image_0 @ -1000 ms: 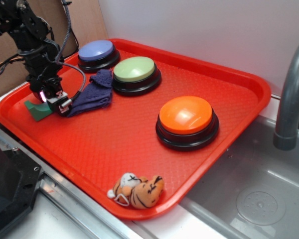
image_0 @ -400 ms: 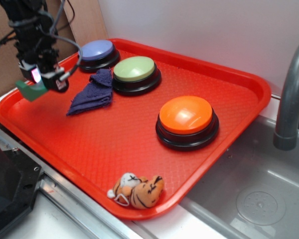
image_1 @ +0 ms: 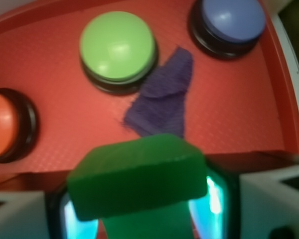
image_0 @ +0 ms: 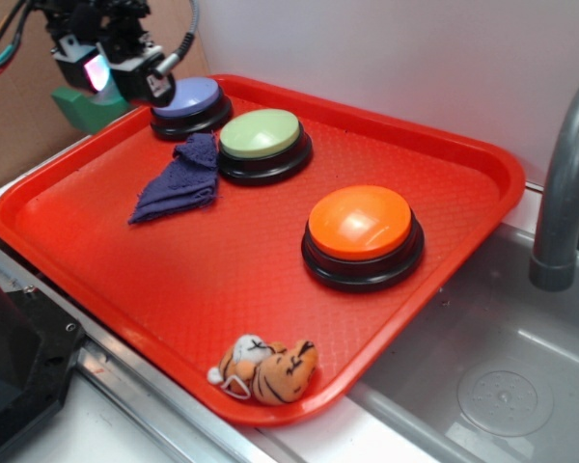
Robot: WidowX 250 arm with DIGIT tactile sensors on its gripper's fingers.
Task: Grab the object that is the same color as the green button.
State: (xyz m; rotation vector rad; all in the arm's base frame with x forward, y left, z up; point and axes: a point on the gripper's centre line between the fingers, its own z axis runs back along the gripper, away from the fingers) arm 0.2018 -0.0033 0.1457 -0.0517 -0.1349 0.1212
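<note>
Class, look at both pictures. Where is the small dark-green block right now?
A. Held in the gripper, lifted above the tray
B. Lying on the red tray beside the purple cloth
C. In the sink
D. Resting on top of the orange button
A: the gripper is shut on the green block, which hangs clear of the red tray, up by its far left edge.

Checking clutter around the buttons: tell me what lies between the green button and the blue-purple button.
Only the purple-blue cloth's upper tip, seen in the wrist view, between green button and blue-purple button.

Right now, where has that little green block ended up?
The green block is held in the gripper, lifted above the tray's far left corner in the exterior view, just left of the blue button.
</note>
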